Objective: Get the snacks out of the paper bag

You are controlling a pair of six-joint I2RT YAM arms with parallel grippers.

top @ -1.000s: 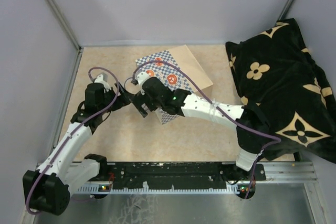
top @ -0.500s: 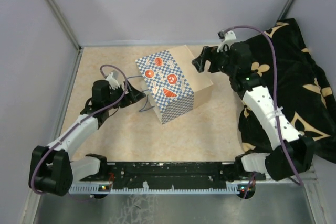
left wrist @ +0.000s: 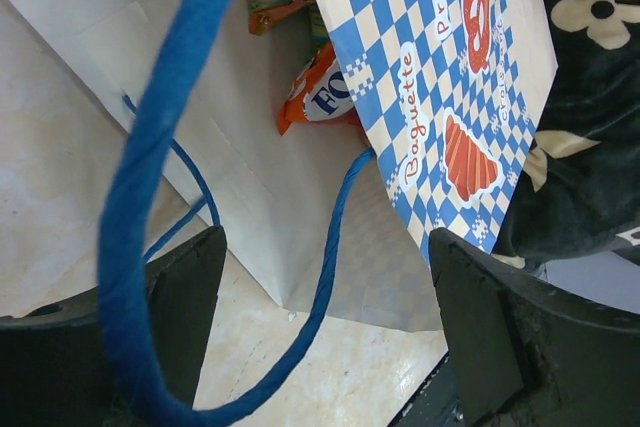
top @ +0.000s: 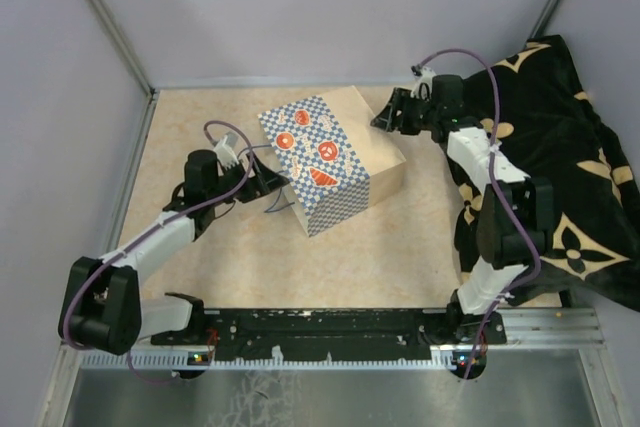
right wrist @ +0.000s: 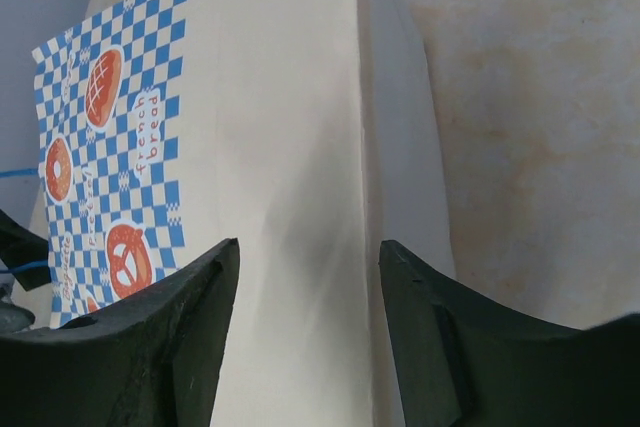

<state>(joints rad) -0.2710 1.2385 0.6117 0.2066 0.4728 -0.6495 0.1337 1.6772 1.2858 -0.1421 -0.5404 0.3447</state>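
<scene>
1. the paper bag (top: 330,162) lies on its side at the middle of the table (top: 230,257). its checked side faces up and its mouth is turned to 9 o'clock in the top view.
2. the left gripper (top: 270,187) sits at the bag's 9 o'clock, right at the mouth. its jaws are wide and hold nothing.
3. in the left wrist view a blue cord handle (left wrist: 140,197) loops across in front of the fingers (left wrist: 180,317). i cannot tell whether it touches them.
4. the snacks (left wrist: 318,97) are inside the bag. one is orange with white lettering, and another shows at the 12 o'clock edge of that view.
5. the right gripper (top: 384,117) is at the bag's 1 o'clock, by the beige closed end. its jaws stand part-way apart, clamped on nothing that shows.
6. a black cloth (top: 540,177) with gold flowers lies at the table's 3 o'clock.
</scene>
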